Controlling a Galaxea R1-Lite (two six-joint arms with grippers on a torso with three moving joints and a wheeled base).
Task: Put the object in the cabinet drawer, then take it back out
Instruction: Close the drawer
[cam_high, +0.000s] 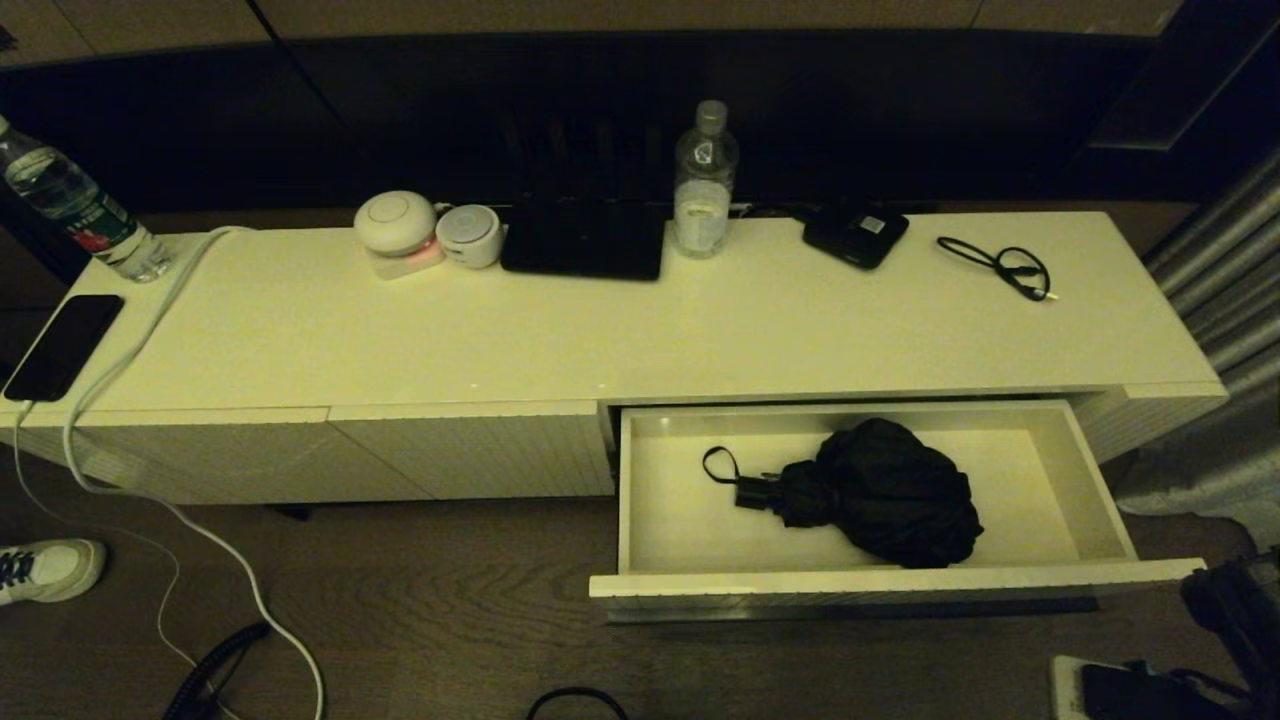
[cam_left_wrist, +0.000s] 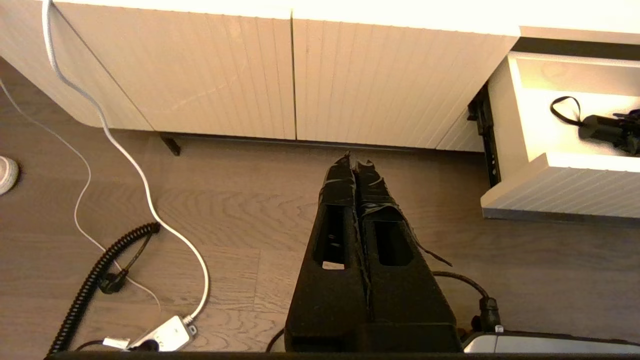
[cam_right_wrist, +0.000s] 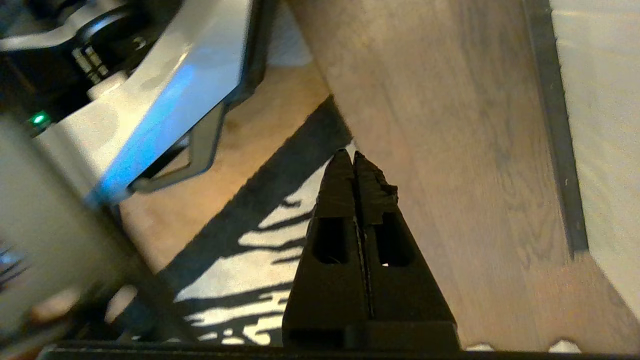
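Note:
The black umbrella (cam_high: 880, 492) lies inside the pulled-out cabinet drawer (cam_high: 890, 582), its short handle and wrist loop (cam_high: 722, 466) pointing left. The left wrist view catches the handle (cam_left_wrist: 600, 128) and the drawer's ribbed front (cam_left_wrist: 565, 189) off to one side. My left gripper (cam_left_wrist: 356, 161) is shut and empty, low over the wood floor in front of the closed ribbed panels. My right gripper (cam_right_wrist: 353, 156) is shut and empty too, hanging over the floor near the robot's base. Only my right arm shows in the head view.
On the cabinet top (cam_high: 620, 330) stand a water bottle (cam_high: 704, 182), a flat black device (cam_high: 856, 234), a thin black cable (cam_high: 1000, 264), two round white gadgets (cam_high: 428, 234) and a phone (cam_high: 62, 346). White and coiled cords (cam_left_wrist: 125, 200) trail on the floor at left.

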